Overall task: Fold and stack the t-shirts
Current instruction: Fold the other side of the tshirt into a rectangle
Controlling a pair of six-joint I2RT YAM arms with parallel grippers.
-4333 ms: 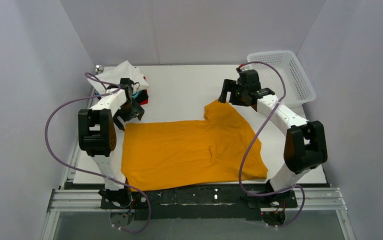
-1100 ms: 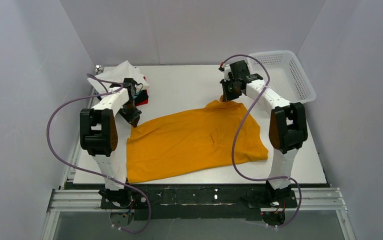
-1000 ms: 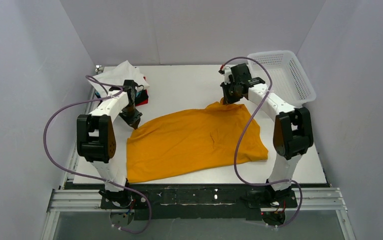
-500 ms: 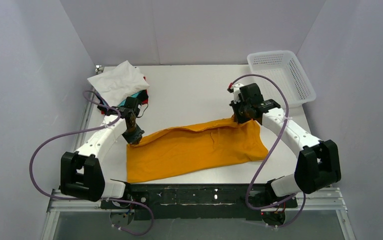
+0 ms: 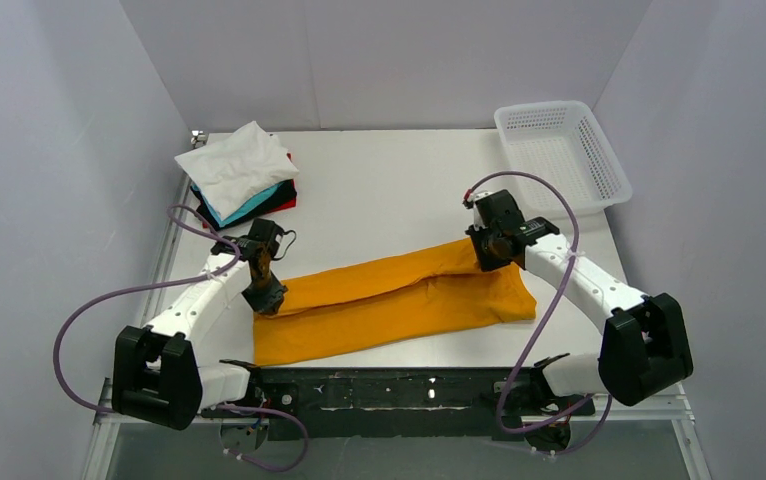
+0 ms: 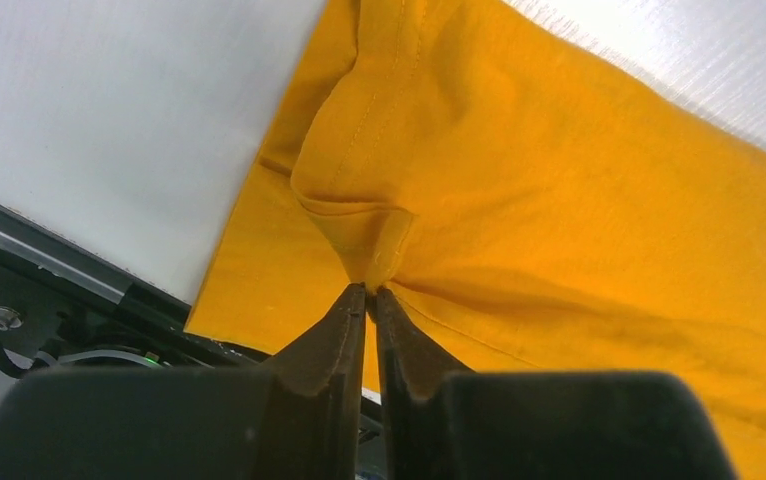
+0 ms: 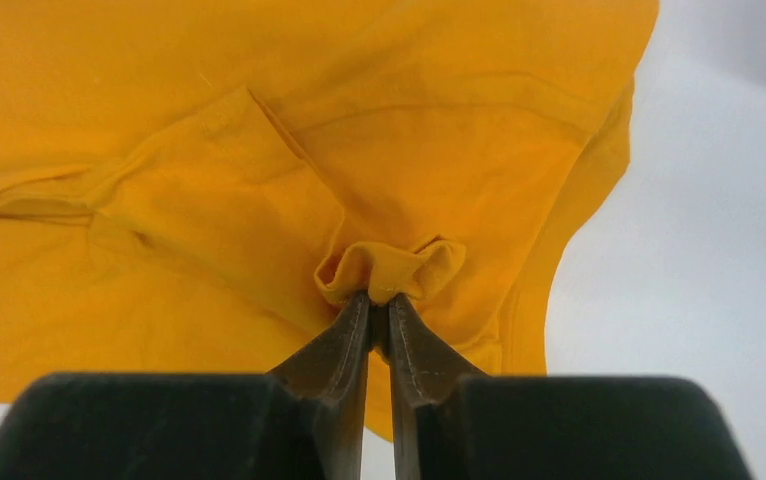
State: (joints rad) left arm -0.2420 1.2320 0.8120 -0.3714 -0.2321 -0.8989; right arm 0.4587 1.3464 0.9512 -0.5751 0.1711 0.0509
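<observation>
Draping doubled between clamped jaws, the orange shirt (image 5: 399,300) hides its underside.

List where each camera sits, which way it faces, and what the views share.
Top external: high behind the bases, looking down over the table; left arm and right arm show whole, left gripper and right gripper each pinching the orange-yellow t-shirt.
Left wrist: on the left arm, looking along its shut fingers at the shirt's pinched fold.
Right wrist: on the right arm, likewise, at another bunched fold.
Shared: all three show that shirt; only the top view shows the folded t-shirt stack and white mesh basket.
</observation>
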